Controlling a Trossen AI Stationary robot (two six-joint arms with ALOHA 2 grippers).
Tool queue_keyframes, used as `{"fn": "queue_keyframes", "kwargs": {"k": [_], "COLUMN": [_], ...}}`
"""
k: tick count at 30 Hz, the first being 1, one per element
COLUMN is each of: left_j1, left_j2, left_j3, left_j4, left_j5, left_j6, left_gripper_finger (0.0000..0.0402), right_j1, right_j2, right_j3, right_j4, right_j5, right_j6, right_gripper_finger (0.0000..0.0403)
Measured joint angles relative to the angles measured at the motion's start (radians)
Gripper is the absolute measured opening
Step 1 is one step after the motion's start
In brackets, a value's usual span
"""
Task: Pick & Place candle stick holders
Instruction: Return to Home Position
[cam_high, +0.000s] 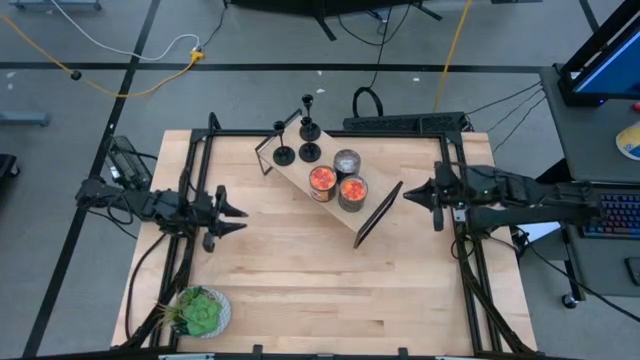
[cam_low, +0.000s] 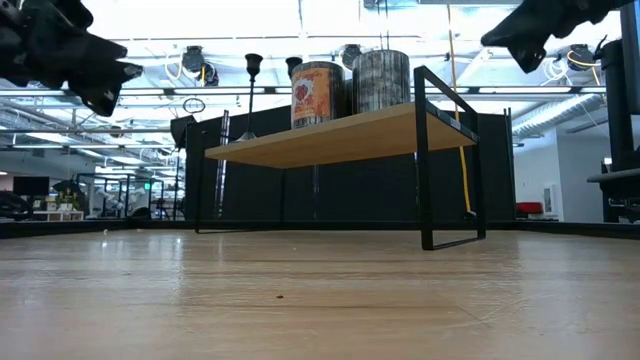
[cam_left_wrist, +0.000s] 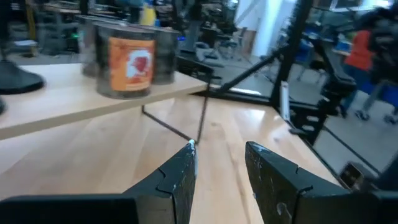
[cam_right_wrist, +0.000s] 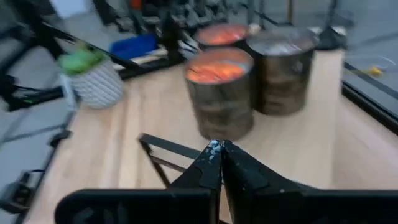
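Observation:
Three black candle stick holders (cam_high: 310, 152) stand by their round bases on the far-left end of a wooden shelf (cam_high: 300, 170); two stems (cam_low: 252, 75) show in the low view. My left gripper (cam_high: 240, 217) hovers open left of the shelf, above the table, pointing level toward it (cam_left_wrist: 221, 155). One holder's base (cam_left_wrist: 15, 78) shows at the edge of its wrist view. My right gripper (cam_high: 407, 195) is shut, empty, in the air at the shelf's right end (cam_right_wrist: 217, 149).
Three cans (cam_high: 340, 180) stand on the shelf's right half, nearest my right gripper (cam_right_wrist: 221, 93). The shelf's black metal end frame (cam_high: 378, 213) juts toward the right. A potted green plant (cam_high: 200, 312) sits at the near left corner. Bare tabletop (cam_high: 330, 290) lies in front.

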Motion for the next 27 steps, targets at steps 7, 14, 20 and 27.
{"fn": "queue_keyframes", "kwargs": {"k": [7, 14, 20, 27], "left_j1": [0.000, 0.000, 0.000, 0.000], "left_j2": [-0.046, -0.079, -0.080, -0.080], "left_j3": [-0.002, -0.002, -0.002, -0.002], "left_j4": [-0.034, -0.051, -0.051, -0.051], "left_j5": [0.019, 0.016, 0.015, 0.015], "left_j6": [0.039, 0.044, 0.047, 0.047], "left_gripper_finger": [0.0145, 0.0145, 0.0145, 0.0145], "right_j1": [0.000, 0.000, 0.000, 0.000], "right_j2": [-0.116, -0.237, -0.309, -0.409], "right_j3": [-0.055, -0.167, -0.253, -0.330], "right_j4": [0.011, 0.089, 0.133, 0.134], "right_j5": [-0.006, -0.006, -0.006, -0.005], "right_j6": [0.015, 0.061, 0.092, 0.106], "right_gripper_finger": [0.0008, 0.0009, 0.0008, 0.0008]}}
